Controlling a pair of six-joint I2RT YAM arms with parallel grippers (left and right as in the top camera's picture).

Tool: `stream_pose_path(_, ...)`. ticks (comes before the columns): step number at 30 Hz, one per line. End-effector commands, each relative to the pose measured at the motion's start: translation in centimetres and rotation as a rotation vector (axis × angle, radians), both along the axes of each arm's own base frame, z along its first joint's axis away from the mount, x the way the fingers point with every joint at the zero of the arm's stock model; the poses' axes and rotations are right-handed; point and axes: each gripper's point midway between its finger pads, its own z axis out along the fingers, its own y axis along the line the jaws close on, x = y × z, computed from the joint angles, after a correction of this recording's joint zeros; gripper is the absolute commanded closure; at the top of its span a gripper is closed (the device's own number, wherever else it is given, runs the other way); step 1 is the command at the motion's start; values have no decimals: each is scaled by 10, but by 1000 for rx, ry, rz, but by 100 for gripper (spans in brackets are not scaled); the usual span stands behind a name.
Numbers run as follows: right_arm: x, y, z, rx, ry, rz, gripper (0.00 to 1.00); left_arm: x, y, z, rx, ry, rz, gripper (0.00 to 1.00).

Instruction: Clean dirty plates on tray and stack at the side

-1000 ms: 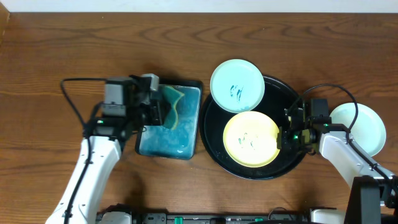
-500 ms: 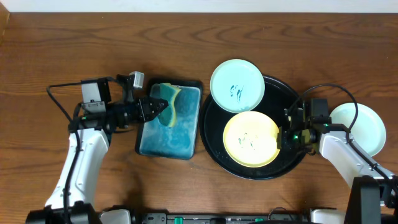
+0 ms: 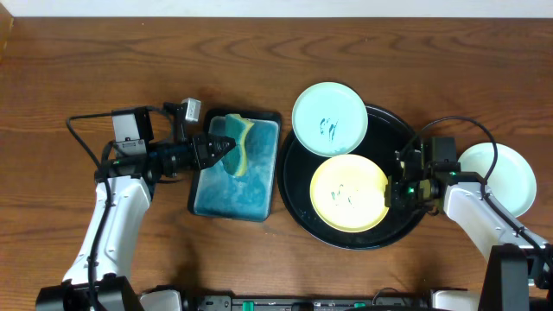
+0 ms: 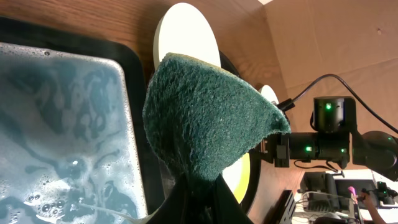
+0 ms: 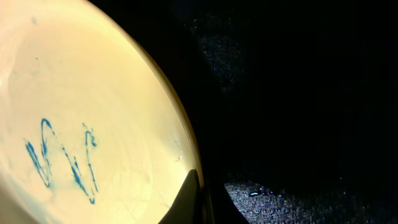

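Wood-grain table [image 3: 69, 60] beneath black tray [image 3: 294, 186]

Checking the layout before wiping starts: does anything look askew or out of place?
One thing: the scribbled mint plate overhangs the black tray's upper-left rim, partly over the table, while the yellow plate lies fully inside. The left gripper holds the sponge over the water tray; no spill shows.
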Motion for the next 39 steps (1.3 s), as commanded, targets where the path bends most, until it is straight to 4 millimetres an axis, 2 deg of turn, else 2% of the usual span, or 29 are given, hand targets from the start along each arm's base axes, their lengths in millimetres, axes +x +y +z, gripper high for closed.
stream_pose_path(1,-9,0,-6,-13,27,1,99,-2,-2,3,-19,-24,-26,92)
stream_pose_path(39,-8,0,-6,-13,27,1,99,-3,0,-3,7,1,-8,93)
